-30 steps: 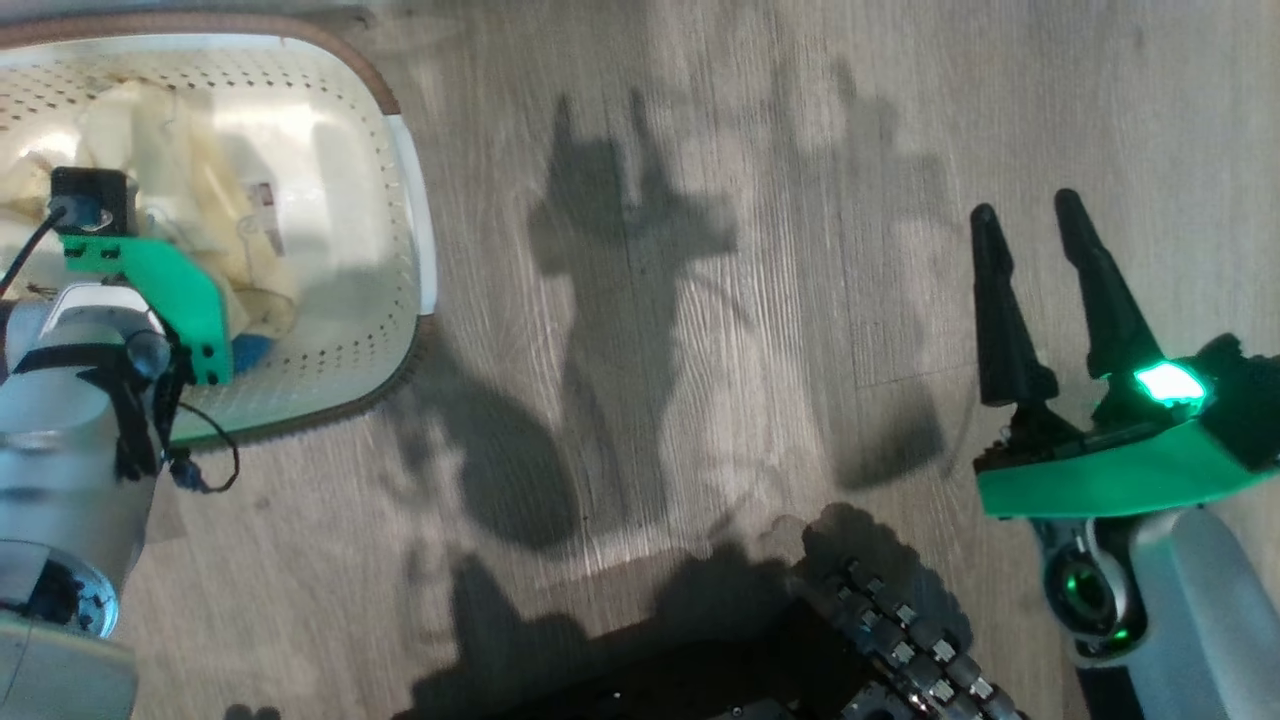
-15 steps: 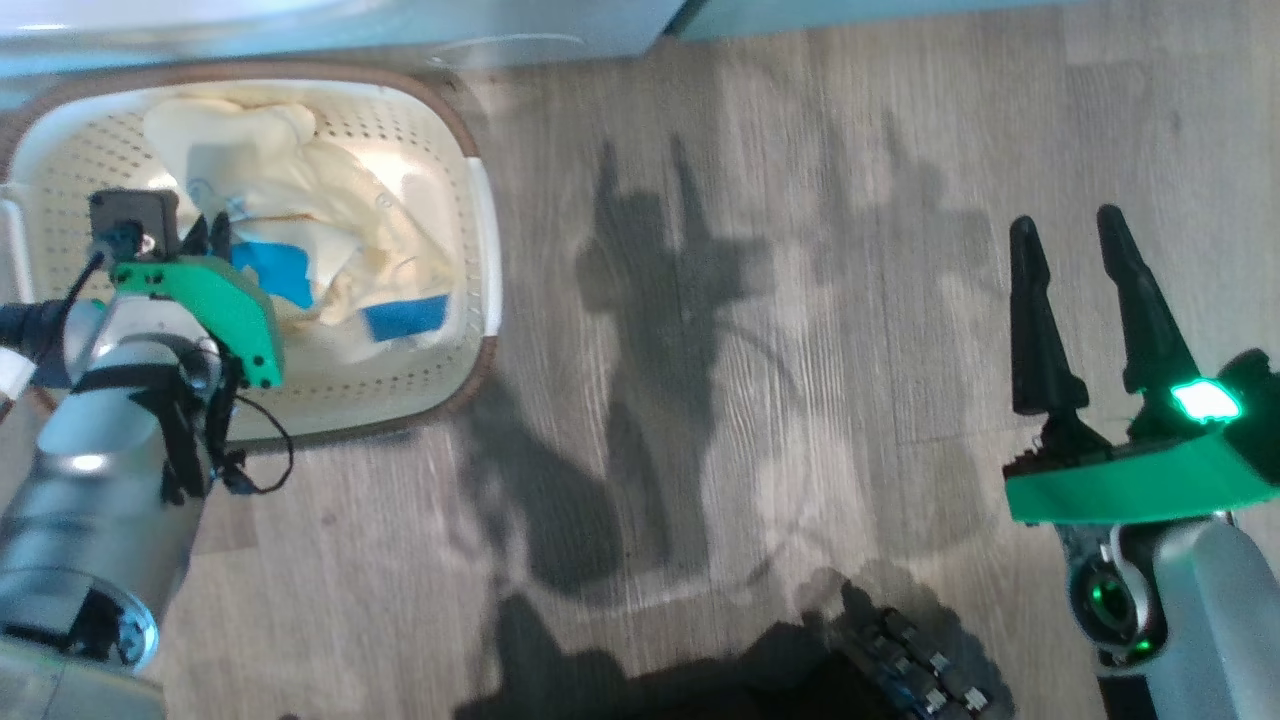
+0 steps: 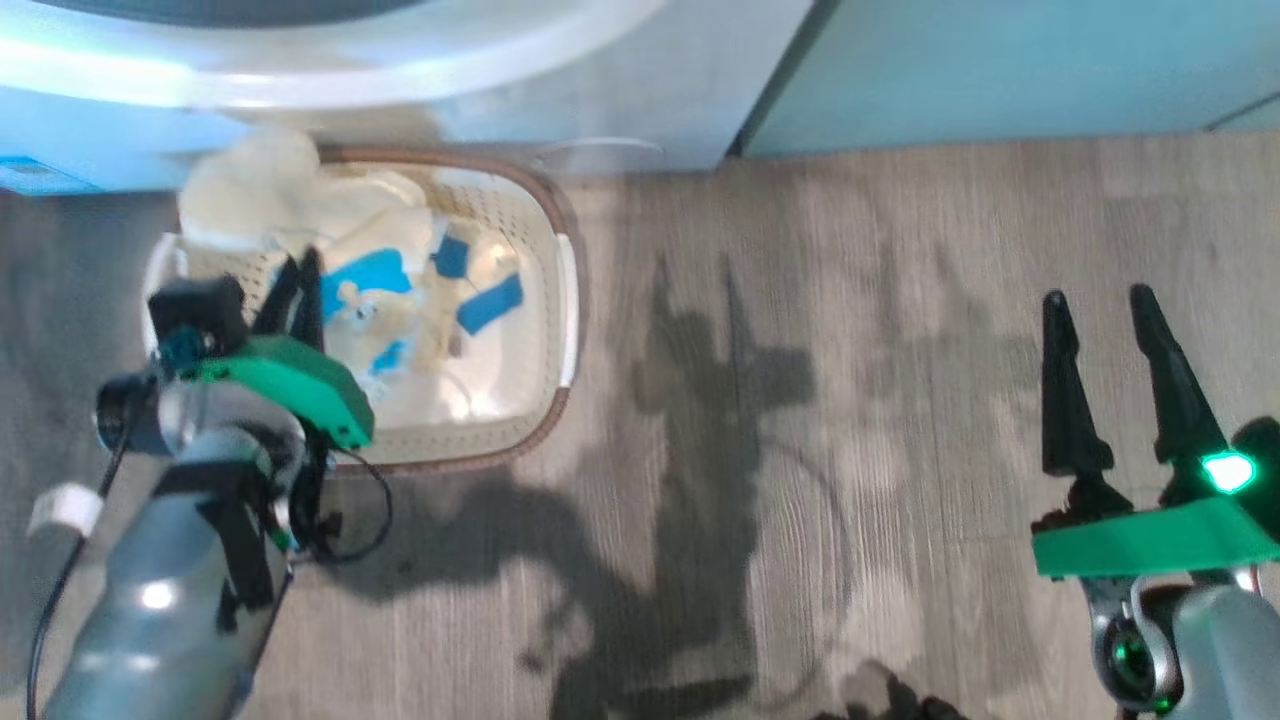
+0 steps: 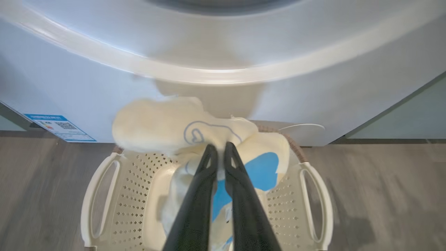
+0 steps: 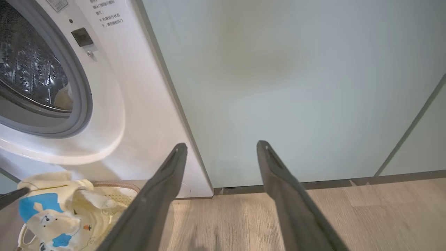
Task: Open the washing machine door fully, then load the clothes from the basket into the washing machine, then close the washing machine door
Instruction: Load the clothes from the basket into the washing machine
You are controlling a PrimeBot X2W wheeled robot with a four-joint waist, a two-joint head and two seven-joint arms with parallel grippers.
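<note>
Clothes (image 4: 156,122) pinched by left hand (image 4: 220,149) over basket (image 4: 136,198); loading step. Next: lift clear, carry into washer (image 5: 139,87). Right hand (image 5: 221,146) spread, idle.

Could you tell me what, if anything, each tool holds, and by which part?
The left tool pinches the clothes by a cream fold above the blue patch; the right tool holds nothing.

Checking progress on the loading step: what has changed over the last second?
The left end effector, shut on the clothes throughout, has lifted them partly out of the basket, up in front of the washing machine. The head camera has also tilted up. The right end effector stayed open above the floor.
</note>
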